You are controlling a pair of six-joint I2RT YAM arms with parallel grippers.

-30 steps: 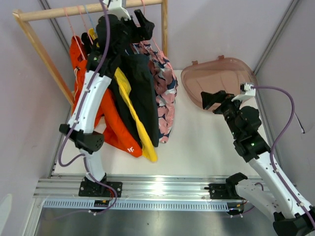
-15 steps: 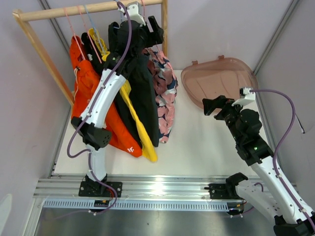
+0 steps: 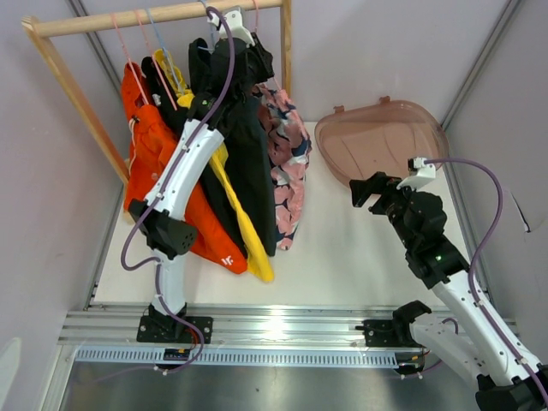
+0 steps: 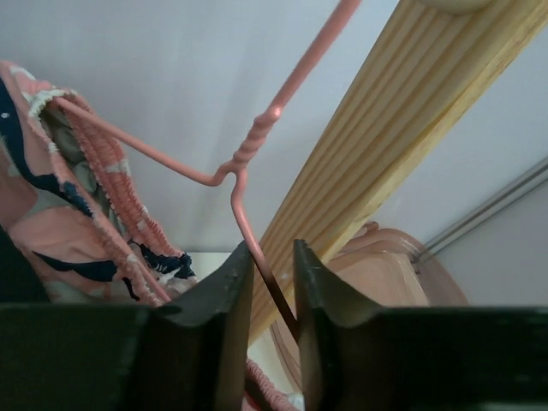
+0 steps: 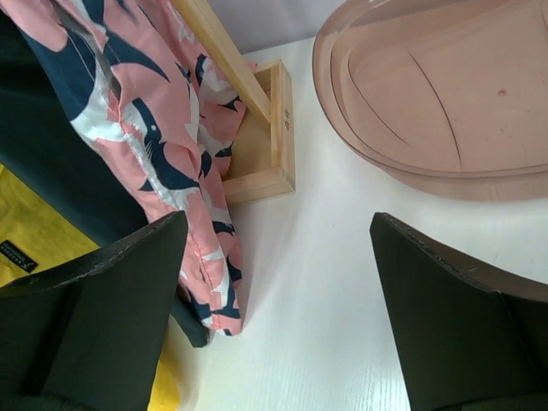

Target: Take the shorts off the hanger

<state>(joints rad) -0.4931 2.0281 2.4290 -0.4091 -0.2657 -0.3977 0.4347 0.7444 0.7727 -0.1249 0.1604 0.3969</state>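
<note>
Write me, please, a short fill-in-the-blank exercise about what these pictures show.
1. The left hand's fingers stand either side of a pink wire ____.
2. The right hand hovers over the table with its jaws ____.
3. The shorts hanging leftmost on the wooden rail are bright ____.
Missing words: hanger; open; orange.

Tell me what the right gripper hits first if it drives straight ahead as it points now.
Probably the wooden foot of the rack, straight ahead of the right gripper, jaws open; the floral shorts hang just left of that line. Depth is unclear: the table may come first.
</note>
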